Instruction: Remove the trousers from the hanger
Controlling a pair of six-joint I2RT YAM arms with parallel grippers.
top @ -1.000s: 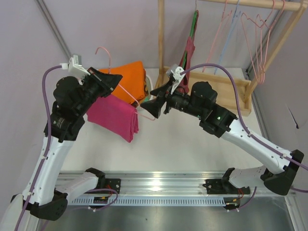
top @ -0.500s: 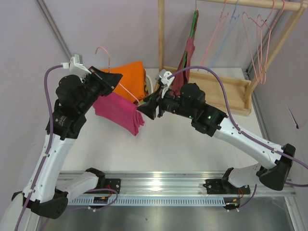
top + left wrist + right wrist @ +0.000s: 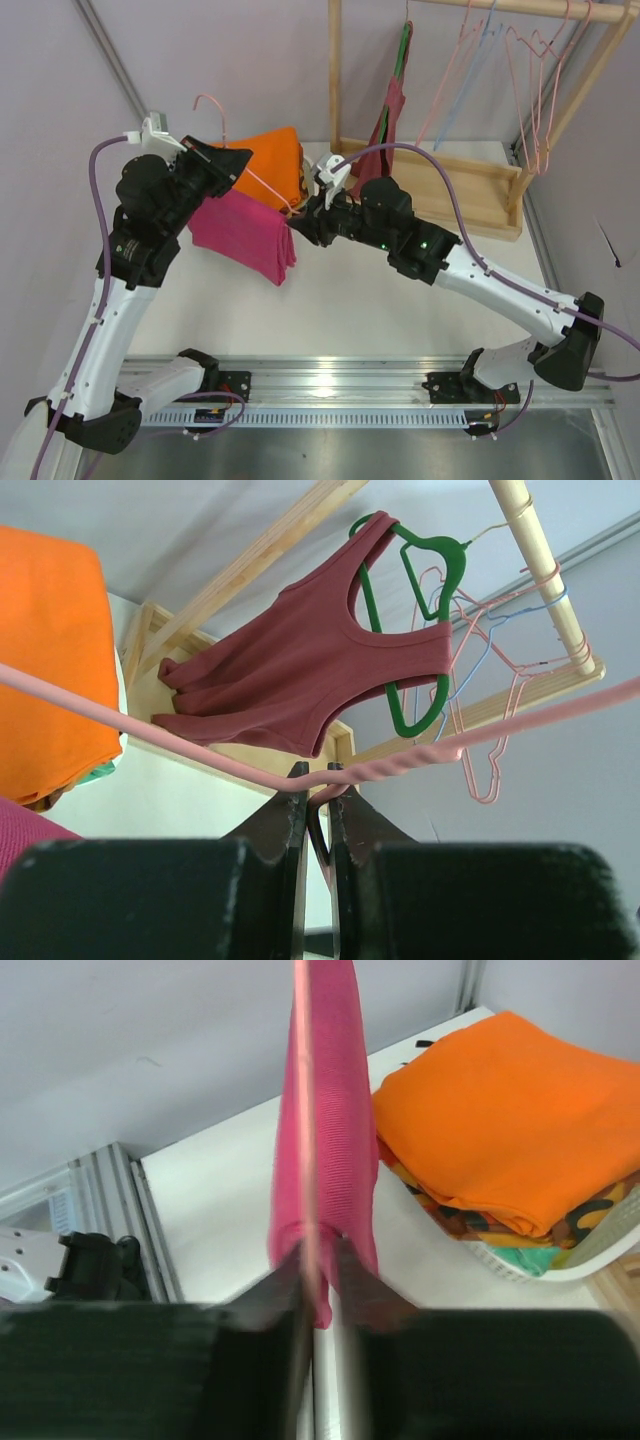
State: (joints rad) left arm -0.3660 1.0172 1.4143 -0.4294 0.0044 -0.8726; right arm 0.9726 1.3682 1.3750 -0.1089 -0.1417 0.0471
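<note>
Left claw (image 3: 233,160) is raised above the table (image 3: 350,305), clenched on the light-pink wire hanger (image 3: 400,763). In the left wrist view its two fingers pinch the wire where the twisted neck meets the sloping shoulder. The hook rises above the claw in the top view, and one wire arm slants down to the right.

The magenta trousers (image 3: 240,232) are draped over that hanger, hanging below the left claw, clear of the table and just in front of the folded orange cloth (image 3: 268,165).

Right claw (image 3: 297,228) reaches in from the right to the trousers' right edge. In the right wrist view its fingers are closing around the hanger wire, with the pink fabric (image 3: 325,1140) just beyond them.

The orange cloth tops a pile of other fabrics in a white basket (image 3: 575,1257). Behind it, on the wooden rack (image 3: 470,185), a maroon tank top (image 3: 300,680) hangs from a green hanger (image 3: 447,565), with light-blue and pink wire hangers farther along the rail.
</note>
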